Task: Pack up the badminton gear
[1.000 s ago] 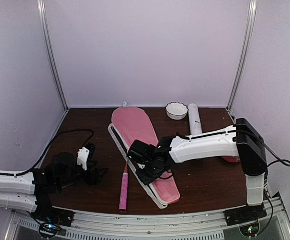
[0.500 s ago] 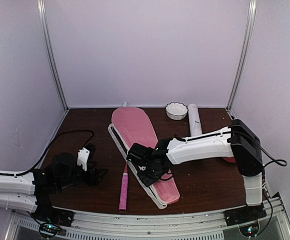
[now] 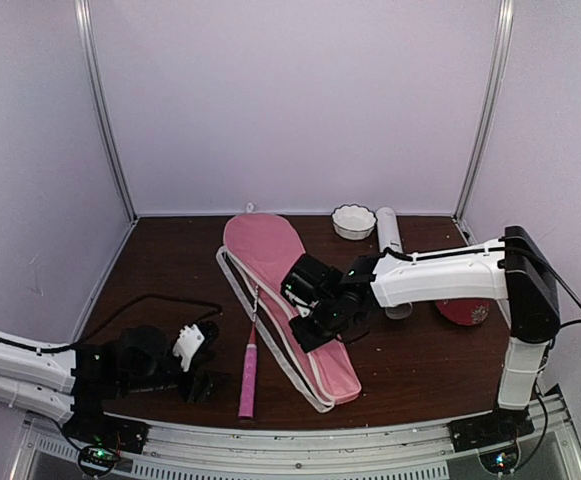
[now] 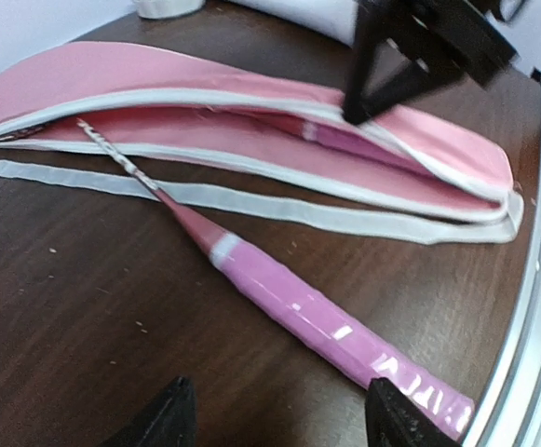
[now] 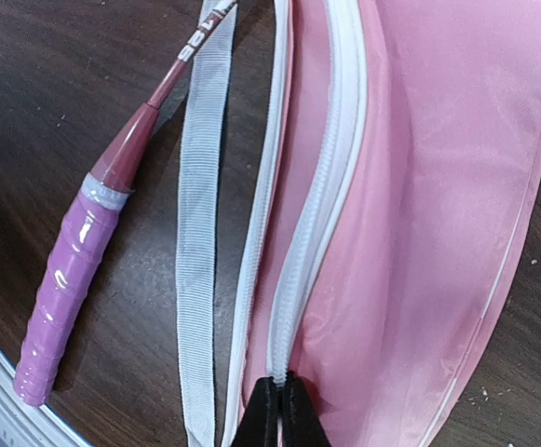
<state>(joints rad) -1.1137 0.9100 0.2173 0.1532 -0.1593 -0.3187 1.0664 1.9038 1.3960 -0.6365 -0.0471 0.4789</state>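
The long pink racket-shaped cover lies diagonally mid-table, its white zipper edge open. My right gripper is shut on that upper zipper edge and holds it up a little. One racket lies with its shaft running into the opening and its pink handle on the table, left of the cover. My left gripper is open, low over the table, just left of the handle. The long white tube lies at the back right. No shuttlecocks show.
A small white scalloped bowl stands at the back beside the tube. A red patterned dish lies at the right under my right arm. The cover's white strap trails on the table between handle and cover. A metal rail edges the front.
My right gripper has moved back and to the right along the cover, and has closed on its zipper edge. My left arm has swung right and nearer, close to the racket handle.
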